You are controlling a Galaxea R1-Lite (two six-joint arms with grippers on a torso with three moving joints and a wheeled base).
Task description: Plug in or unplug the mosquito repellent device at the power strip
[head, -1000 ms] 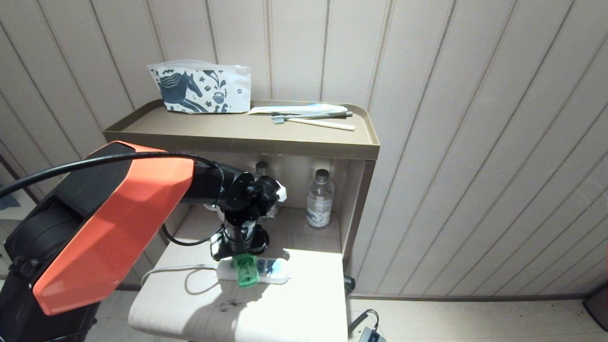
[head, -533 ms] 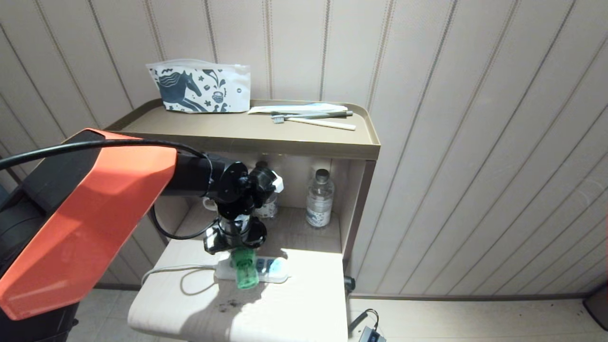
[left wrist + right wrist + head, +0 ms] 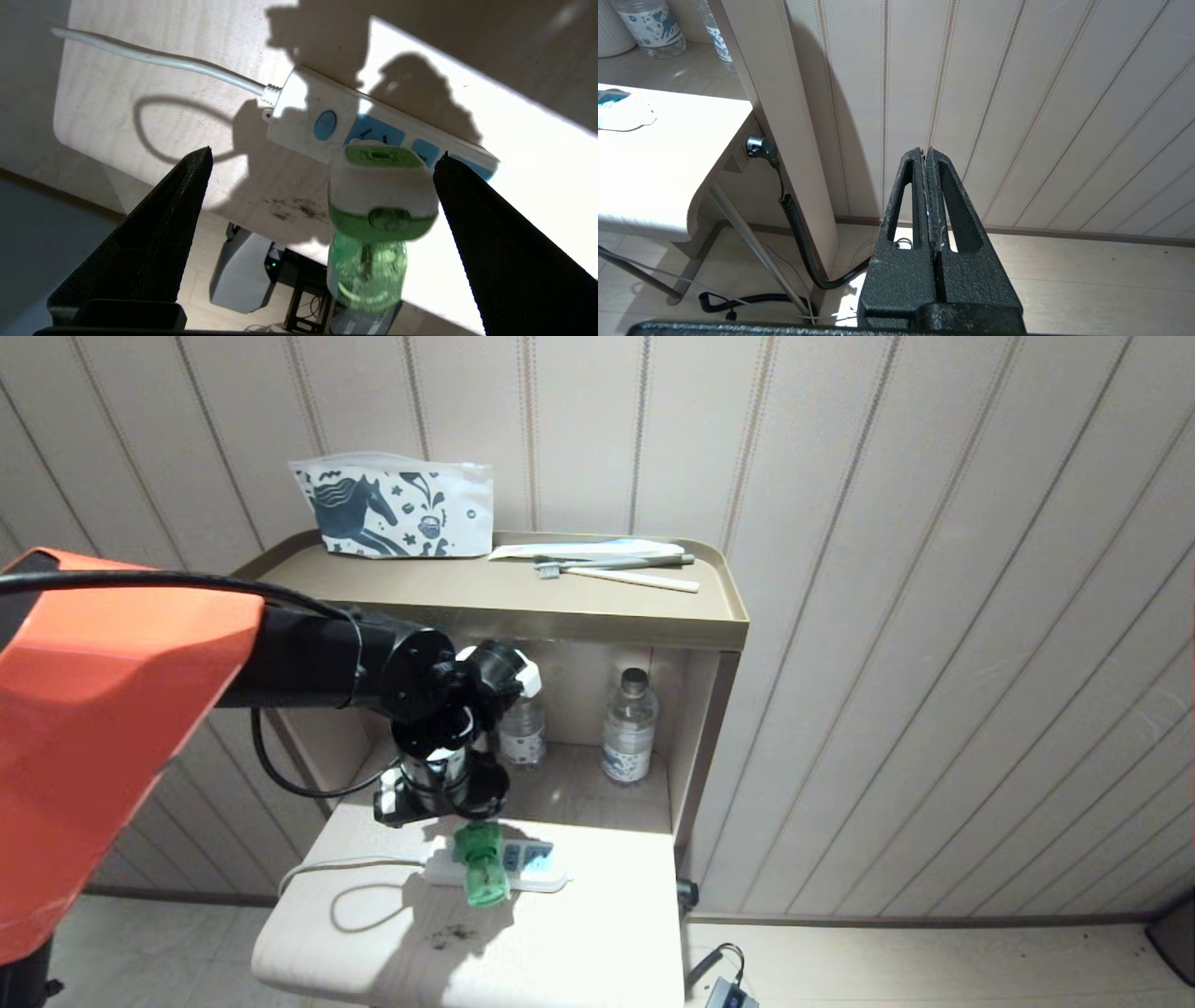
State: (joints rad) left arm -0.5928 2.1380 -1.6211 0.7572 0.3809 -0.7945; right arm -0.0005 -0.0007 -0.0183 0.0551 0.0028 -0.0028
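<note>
- The left tool (image 3: 322, 158) hangs released just above the mosquito repellent device (image 3: 482, 868), fingers spread clear on either side of it.
- The device sits on the power strip (image 3: 532, 866) on the pale worktop (image 3: 579, 952).
- Two water bottles (image 3: 627, 728) stand in the shelf recess behind.
- A printed pouch (image 3: 392, 509) and toothbrushes (image 3: 611, 567) lie on the top tray (image 3: 467, 602).
- The right tool (image 3: 927, 158) is clenched, off beside the wall.
</note>
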